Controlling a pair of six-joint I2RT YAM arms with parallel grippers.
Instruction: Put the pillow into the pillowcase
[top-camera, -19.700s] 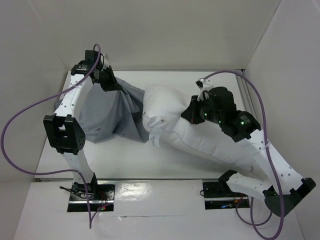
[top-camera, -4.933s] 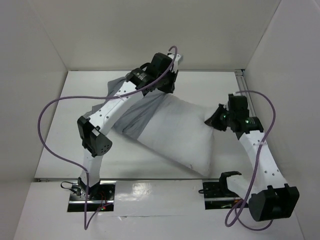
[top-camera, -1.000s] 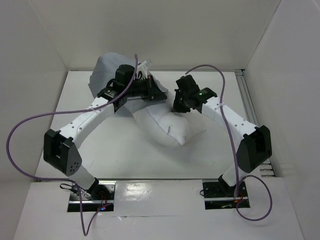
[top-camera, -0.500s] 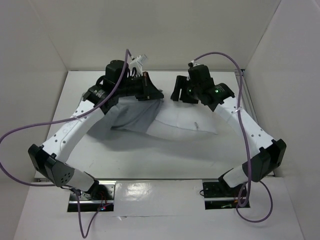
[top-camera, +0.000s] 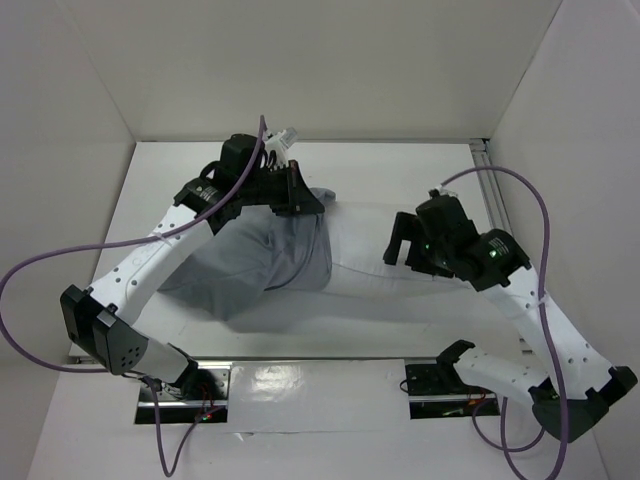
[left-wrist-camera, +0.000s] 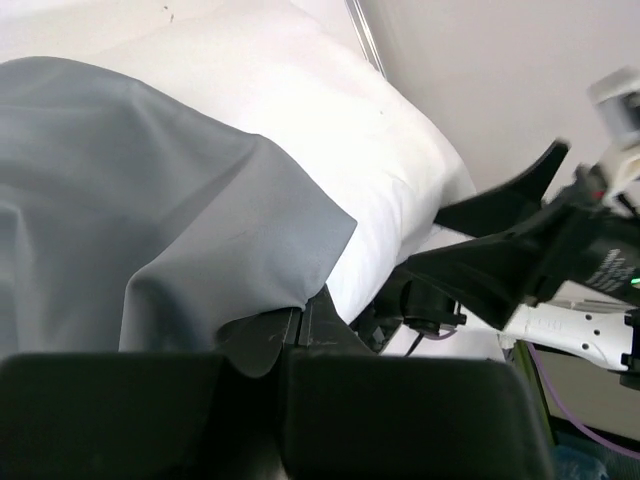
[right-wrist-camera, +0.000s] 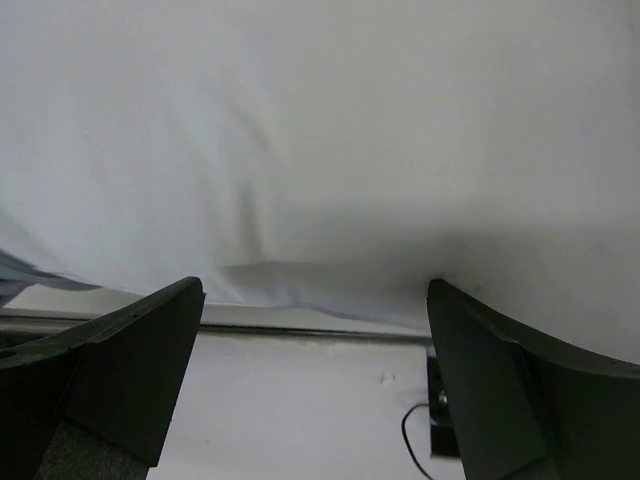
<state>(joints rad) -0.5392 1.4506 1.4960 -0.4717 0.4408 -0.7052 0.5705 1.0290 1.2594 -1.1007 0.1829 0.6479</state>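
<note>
The right gripper (top-camera: 393, 243) has swung to centre-right, spread wide and empty. The left gripper (top-camera: 305, 200) pinches the pillowcase (top-camera: 250, 262), which now covers only the left part of the pillow (top-camera: 372, 283).

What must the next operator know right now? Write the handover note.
Left gripper: shut on the hem of the pillowcase, at the far side of the table.
Right gripper: open, fingers wide, facing the exposed end of the pillow; contact unclear.
Done: the pillow is partly inside the pillowcase, and its right end sticks out of the opening.
Left: probably push that end in and draw the hem over it.
</note>
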